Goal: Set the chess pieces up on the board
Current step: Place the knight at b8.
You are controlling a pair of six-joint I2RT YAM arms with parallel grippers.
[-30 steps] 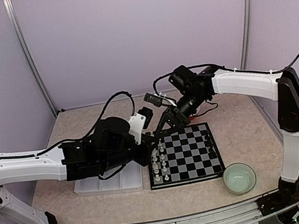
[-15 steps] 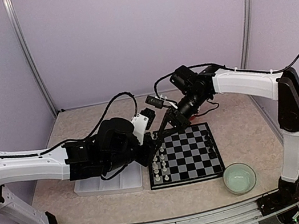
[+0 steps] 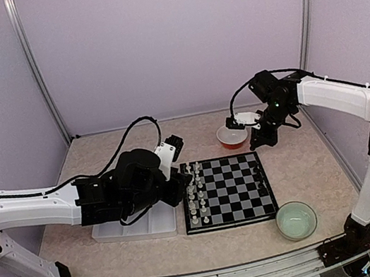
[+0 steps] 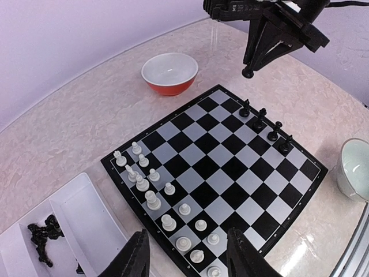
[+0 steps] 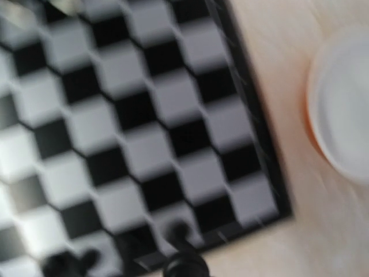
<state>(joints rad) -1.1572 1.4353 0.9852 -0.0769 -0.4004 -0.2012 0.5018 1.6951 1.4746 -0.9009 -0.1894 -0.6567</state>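
Board (image 3: 234, 194): flat on the table (image 3: 304, 160), centre right.
White chess pieces (image 3: 194, 196): two columns on the board's left side.
Black chess pieces (image 3: 256, 168): a few dark figures on its far right edge.
Red bowl (image 3: 231, 137): just beyond the far edge.
Green bowl (image 3: 296, 220): by the near right corner.
White tray (image 3: 126, 229): left of the board, under the left arm.
Left gripper (image 3: 184, 182): low at the board's far left corner.
Right gripper (image 3: 254, 145): pointing down, jaws together, right of the red bowl.

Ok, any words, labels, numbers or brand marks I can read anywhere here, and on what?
None can be read. The chessboard, red bowl, green bowl and white tray show no print, and the right wrist view is too blurred to tell.
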